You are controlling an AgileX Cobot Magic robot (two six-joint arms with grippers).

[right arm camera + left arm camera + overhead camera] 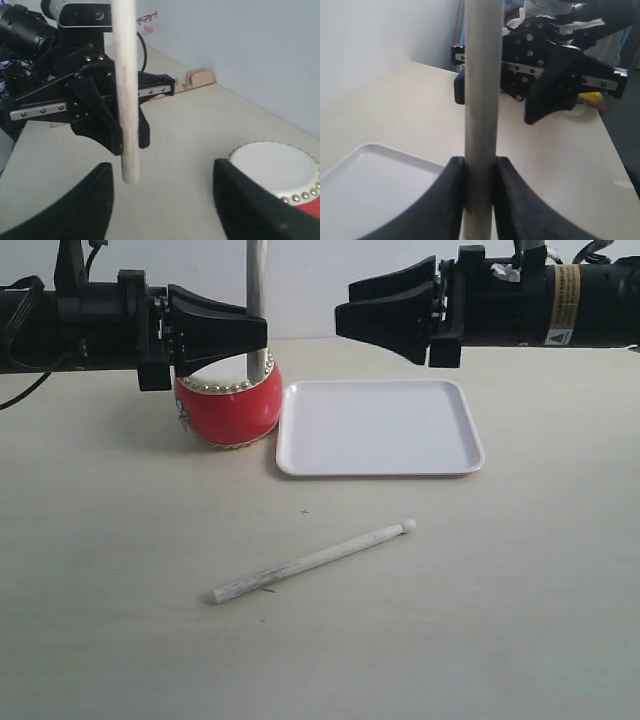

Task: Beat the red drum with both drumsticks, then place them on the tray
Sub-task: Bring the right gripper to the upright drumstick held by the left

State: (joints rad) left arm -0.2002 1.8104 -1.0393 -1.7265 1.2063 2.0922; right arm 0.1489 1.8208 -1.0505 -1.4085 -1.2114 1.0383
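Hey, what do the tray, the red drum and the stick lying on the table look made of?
Tray: likely plastic, smooth glossy white. Red drum: lacquered-looking shell, maybe wood or plastic, gold studs. Stick: apparently wood, matte, patchy whitewash.

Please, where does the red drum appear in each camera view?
Exterior: red drum just left of the tray, under the left claw.
Left wrist: not in it.
Right wrist: red drum close beside the right claw.
Shared landmark: the upright drumstick gripped by the left claw.

The drum (228, 410) sits on the worktop (520, 590), just left of the tray (380, 430). One drumstick (310, 562) lies in front of both, apart.
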